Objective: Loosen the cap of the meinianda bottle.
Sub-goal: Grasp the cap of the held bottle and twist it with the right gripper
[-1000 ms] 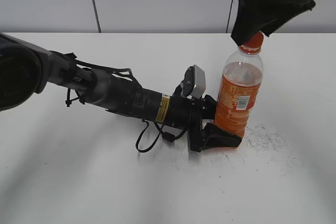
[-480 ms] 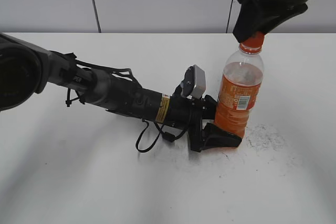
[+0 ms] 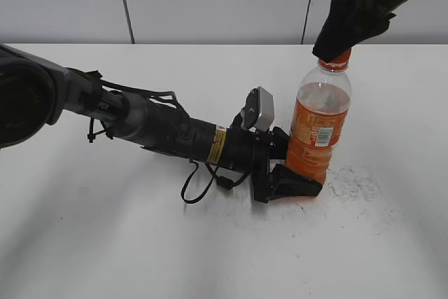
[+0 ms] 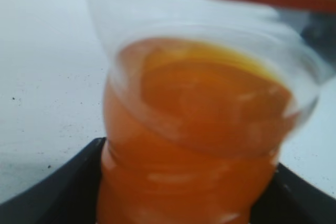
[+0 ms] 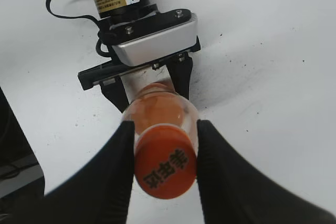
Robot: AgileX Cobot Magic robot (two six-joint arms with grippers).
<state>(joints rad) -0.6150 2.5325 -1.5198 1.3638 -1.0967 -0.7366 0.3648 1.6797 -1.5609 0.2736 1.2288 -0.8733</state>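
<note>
We see the bottle [image 3: 320, 125] upright on table [image 3: 140, 243], L gripper [image 3: 288, 167] clamped round its lower body; R gripper [image 5: 165, 174] closed on the cap [image 5: 166, 167] up top.

A robot test lab: a bare white surface [image 3: 105, 243], scuffed with dark specks at 4 o'clock, backed at 12 o'clock by plain grey wall panels [image 3: 210, 1] with vertical seams.

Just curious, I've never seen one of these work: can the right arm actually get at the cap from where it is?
Yes, it seems so. The right gripper is at the cap from above, a finger on each side, nothing between. The left gripper clamps the bottle low, clear of the top.
</note>
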